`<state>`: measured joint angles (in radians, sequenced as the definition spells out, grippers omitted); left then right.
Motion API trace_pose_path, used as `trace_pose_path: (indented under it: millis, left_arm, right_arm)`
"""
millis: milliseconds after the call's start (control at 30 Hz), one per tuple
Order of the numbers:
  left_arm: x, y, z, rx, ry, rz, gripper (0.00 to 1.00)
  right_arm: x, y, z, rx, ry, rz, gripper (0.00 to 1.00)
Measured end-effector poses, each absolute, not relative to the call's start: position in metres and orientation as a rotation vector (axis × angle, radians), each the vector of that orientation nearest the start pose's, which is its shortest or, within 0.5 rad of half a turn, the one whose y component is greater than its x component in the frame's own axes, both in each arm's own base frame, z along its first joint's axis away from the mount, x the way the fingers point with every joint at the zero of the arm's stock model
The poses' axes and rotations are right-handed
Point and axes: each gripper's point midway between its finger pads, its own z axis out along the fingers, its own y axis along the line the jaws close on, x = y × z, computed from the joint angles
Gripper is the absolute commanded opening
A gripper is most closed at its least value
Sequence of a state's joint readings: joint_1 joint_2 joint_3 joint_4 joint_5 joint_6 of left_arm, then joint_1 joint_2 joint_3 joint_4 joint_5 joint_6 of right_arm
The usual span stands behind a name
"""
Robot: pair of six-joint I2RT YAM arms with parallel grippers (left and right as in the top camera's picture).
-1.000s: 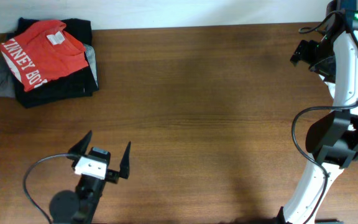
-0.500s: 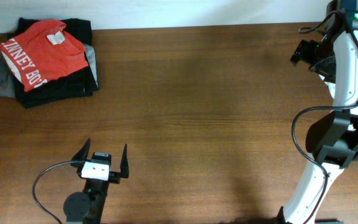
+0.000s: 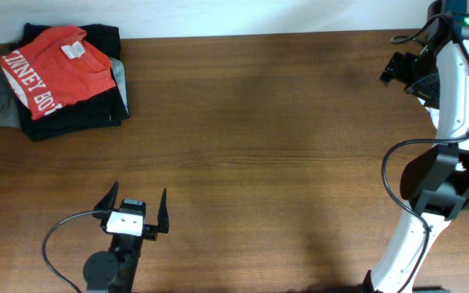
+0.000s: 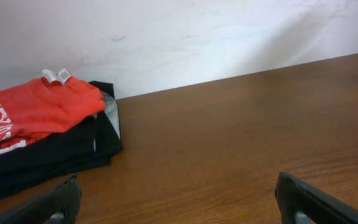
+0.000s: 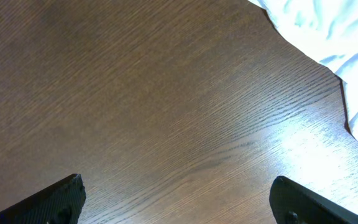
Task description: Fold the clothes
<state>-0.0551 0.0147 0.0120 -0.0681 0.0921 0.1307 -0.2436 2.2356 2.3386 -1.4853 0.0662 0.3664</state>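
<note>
The left gripper has drawn back toward its base since a second ago; nothing else has shifted.

Its jaws stand apart and empty over the bare table, well away from the red-orange T-shirt, which lies folded on the black garments at the far left corner, a grey garment just beside them. That shirt looks finished. The right gripper is also spread wide, holding nothing. The right wrist view shows a rumpled white garment at the table's edge, probably still to fold. The left wrist view shows the red shirt's neck labels.
</note>
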Motion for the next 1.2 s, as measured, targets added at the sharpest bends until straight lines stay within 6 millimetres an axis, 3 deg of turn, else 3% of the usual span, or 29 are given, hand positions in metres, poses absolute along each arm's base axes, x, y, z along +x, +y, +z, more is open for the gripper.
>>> trace_pose_path:
  millis: [67,100,167,267,333,367,433,533,600,767,867,900,933,1033,1200]
  left_arm:
    - [0.244,-0.029,0.159,0.222,1.626,-0.018,0.99]
    - [0.244,-0.029,0.159,0.222,1.626,-0.018,0.99]
    - [0.244,-0.029,0.159,0.222,1.626,-0.018,0.99]
    - [0.244,-0.029,0.159,0.222,1.627,-0.018,0.99]
    - [0.244,-0.029,0.159,0.222,1.626,-0.018,0.99]
    - [0.244,-0.029,0.159,0.222,1.627,-0.018,0.99]
    - [0.244,-0.029,0.159,0.222,1.626,-0.018,0.99]
    - [0.244,-0.029,0.159,0.222,1.626,-0.018,0.99]
    - [0.244,-0.029,0.159,0.222,1.627,-0.018,0.99]
    - [0.244,-0.029,0.16,0.219,1.624,-0.015,0.99]
    - [0.244,-0.028,0.16,0.218,1.624,-0.014,0.99]
    - [0.244,-0.028,0.16,0.217,1.624,-0.012,0.99]
    - [0.244,-0.028,0.16,0.216,1.625,-0.012,0.99]
    - [0.244,-0.028,0.16,0.216,1.625,-0.012,0.99]
    - [0.244,-0.028,0.16,0.216,1.624,-0.012,0.99]
  right_arm:
    - [0.451,-0.111,0.179,0.848,2.791,-0.072,0.98]
    - [0.45,-0.095,0.202,0.79,2.755,-0.059,0.98]
    - [0.435,-0.048,0.278,0.62,2.617,-0.003,0.98]
    - [0.381,0.018,0.382,0.381,2.396,0.125,0.98]
    - [0.346,0.042,0.424,0.279,2.292,0.199,0.98]
    - [0.318,0.05,0.45,0.232,2.217,0.239,0.98]
    - [0.293,0.046,0.467,0.224,2.164,0.245,0.98]
    - [0.258,0.032,0.469,0.251,2.157,0.214,0.98]
    - [0.248,0.025,0.473,0.269,2.113,0.213,0.98]
    - [0.222,0.008,0.445,0.308,1.896,0.223,0.98]
    - [0.212,0.004,0.363,0.323,1.875,0.227,0.98]
    - [0.205,0.002,0.328,0.337,1.908,0.221,0.98]
    - [0.193,0.0,0.279,0.357,1.973,0.215,0.98]
    - [0.183,-0.003,0.237,0.371,1.922,0.225,0.98]
    - [0.2,-0.003,0.228,0.334,1.723,0.252,0.98]
